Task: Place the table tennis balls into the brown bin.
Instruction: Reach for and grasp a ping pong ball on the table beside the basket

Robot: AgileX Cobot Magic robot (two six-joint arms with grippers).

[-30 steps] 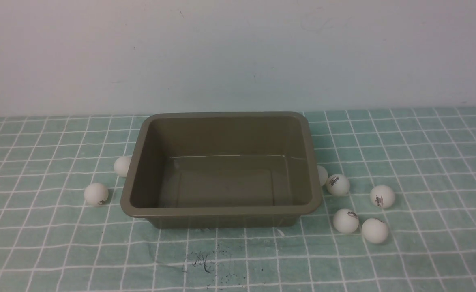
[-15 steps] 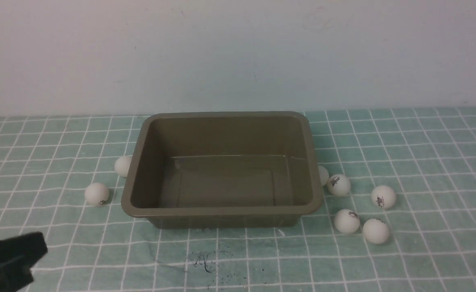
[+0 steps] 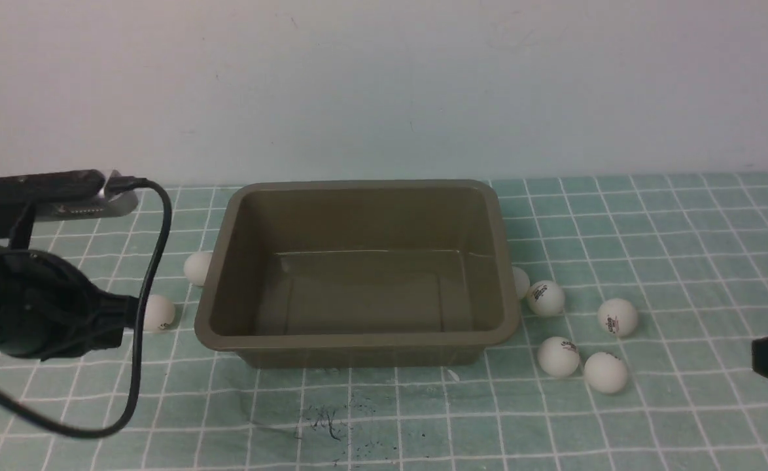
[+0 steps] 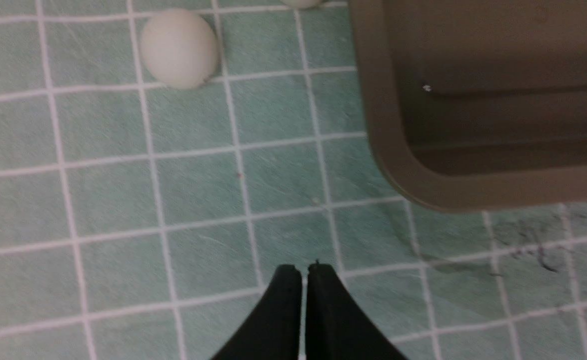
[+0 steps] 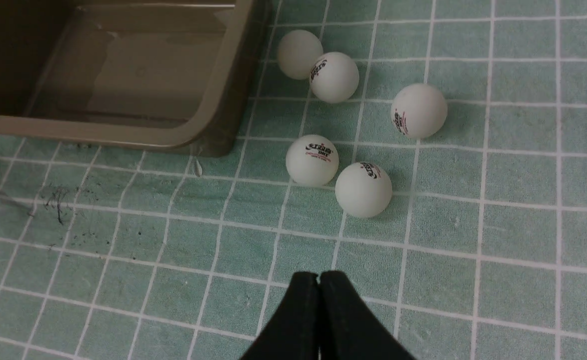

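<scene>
L gripper [image 4: 303, 270]: jaws pressed together, nothing held, over green checked cloth [image 4: 198, 190]. In front view my L arm [image 3: 31, 314] sits at the brown bin's [image 3: 358, 340] 9 o'clock, black cable [image 3: 152, 261] looping down. Table tennis balls: one [image 3: 161, 313] peeks out at arm's 3, partly hidden by it. Another [image 3: 196, 268] is at arm's 2, just beside bin's left wall. Bin is mid-cloth, and all seven balls I see lie outside it. Dark scuffs [image 3: 325, 418] at bin's 6. Five balls cluster at bin's 3–4, the innermost [image 3: 520, 282] half behind the rim. R gripper [image 5: 318, 277]: closed, empty. The cluster lies at its 9–10, apart from it.
</scene>
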